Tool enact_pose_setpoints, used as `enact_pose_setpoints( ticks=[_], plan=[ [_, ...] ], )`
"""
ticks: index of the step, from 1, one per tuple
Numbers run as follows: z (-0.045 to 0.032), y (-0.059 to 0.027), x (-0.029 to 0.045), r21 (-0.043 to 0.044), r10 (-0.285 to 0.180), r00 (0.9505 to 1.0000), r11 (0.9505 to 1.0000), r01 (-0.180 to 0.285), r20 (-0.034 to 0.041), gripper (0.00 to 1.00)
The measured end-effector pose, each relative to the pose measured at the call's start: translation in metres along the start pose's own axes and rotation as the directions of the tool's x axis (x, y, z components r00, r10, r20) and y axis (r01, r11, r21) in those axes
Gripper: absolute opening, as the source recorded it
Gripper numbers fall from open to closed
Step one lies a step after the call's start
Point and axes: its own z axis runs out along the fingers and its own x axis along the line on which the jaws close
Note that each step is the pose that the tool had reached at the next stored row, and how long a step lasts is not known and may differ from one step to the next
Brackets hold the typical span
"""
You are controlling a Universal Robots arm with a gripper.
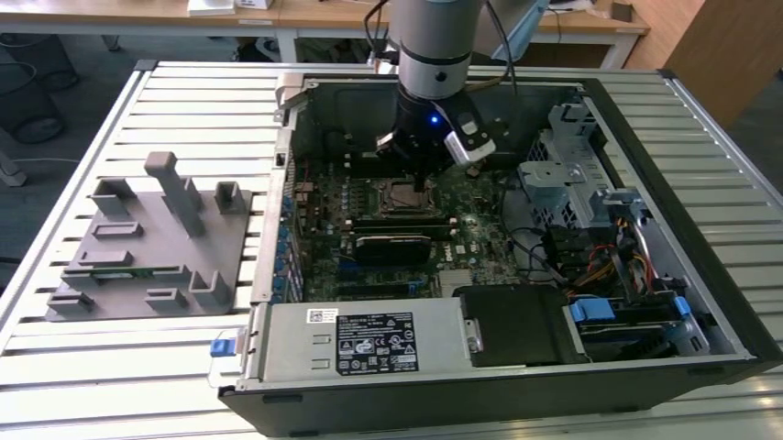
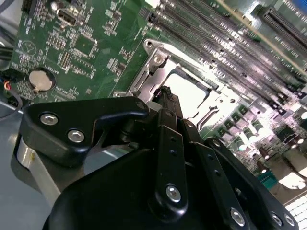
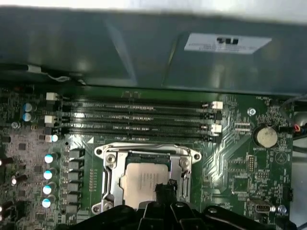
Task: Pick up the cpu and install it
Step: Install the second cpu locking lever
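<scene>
A: The gripper (image 1: 423,179) hangs low inside the open computer case (image 1: 685,275), right over the socket frame (image 1: 402,194) on the motherboard (image 1: 471,225). Its fingers are pressed together.

B: And the cpu?

A: The cpu (image 3: 144,181) lies flat in the socket frame, its silver top up, in the first wrist view. The gripper's tip (image 3: 164,190) sits at its near right corner, at or just above the surface. In the second wrist view the same pale square (image 2: 188,96) shows just past the finger (image 2: 168,98).

B: So which step is this?

A: I judge it the seating step: the chip looks set in place, not carried. Whether it is fully settled I cannot say. Any further move calls for a straight, gentle lift, with no sideways drag across the chip.

B: What crowds it?

A: The memory slots (image 3: 136,117) run just beyond the socket frame on its far side, a row of capacitors (image 3: 48,175) stands to its left, and a coin battery (image 3: 265,136) lies well to its right. In the exterior view, a drive cage (image 1: 569,179) and coloured cables (image 1: 600,266) fill the case toward that view's right, a power supply (image 1: 361,339) sits at the near edge, and a grey fixture (image 1: 147,243) rests on the slatted counter (image 1: 183,92) toward its left.
</scene>
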Motion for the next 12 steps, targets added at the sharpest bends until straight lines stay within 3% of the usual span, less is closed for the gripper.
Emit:
enact_pose_setpoints(
  ticks=[8, 12],
  plan=[
    [-0.0011, -0.0016, 0.0001, 0.0001, 0.000, 1.0000, 1.0000, 0.000, 0.0000, 0.11],
    [-0.0137, -0.0012, -0.0002, 0.0000, 0.000, 1.0000, 1.0000, 0.000, 0.0000, 0.11]
  ],
)
